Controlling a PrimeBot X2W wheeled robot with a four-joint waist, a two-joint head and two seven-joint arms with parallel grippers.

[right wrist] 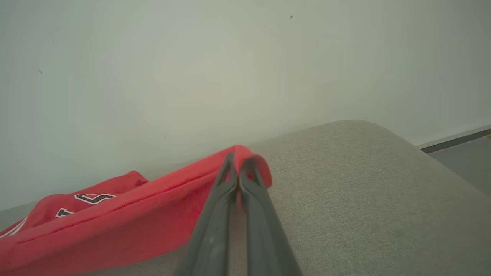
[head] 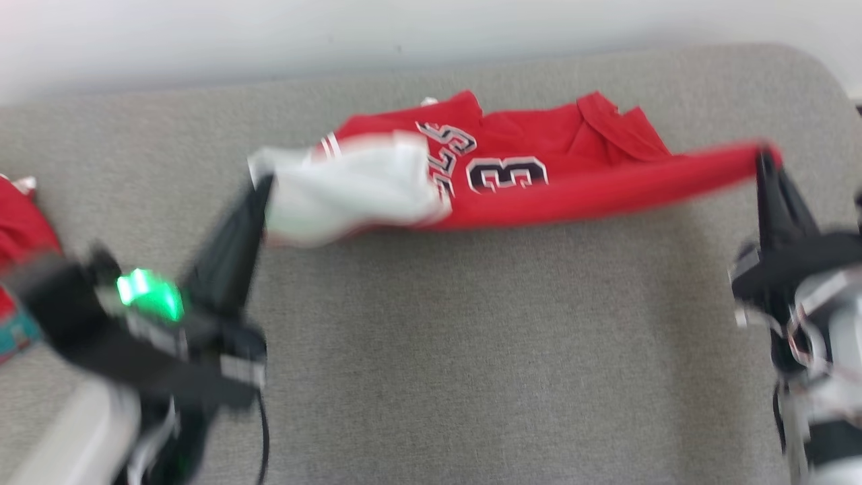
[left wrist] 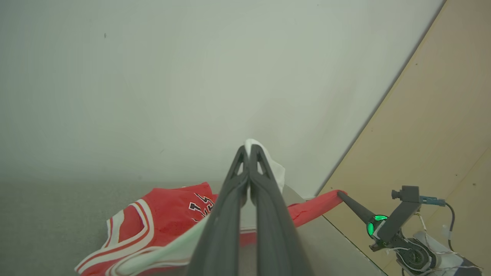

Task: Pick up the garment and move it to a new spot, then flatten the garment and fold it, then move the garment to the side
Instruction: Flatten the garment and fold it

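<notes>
Here, a red garment (head: pixel 539 182) with white trim, dark lettering and a numeral 3 is shown stretched sideways between two grippers over a grey fabric surface (head: pixel 471 350). Its near edge is held up in a taut line, while the rest is left lying crumpled on the surface, close to the pale wall (head: pixel 404 34) behind. The left gripper (head: pixel 262 185) is seen with its dark fingers pressed together on a white portion of the cloth, possibly the inner side, though the head view is blurred. The right gripper (head: pixel 764 158) is likewise pinched tight on the red corner at the opposite end, with the fabric curled over its fingertips in the right wrist view. A green light (head: pixel 148 293) is lit on the left wrist. Another red item (head: pixel 20 229) is partly seen at the far left edge.
</notes>
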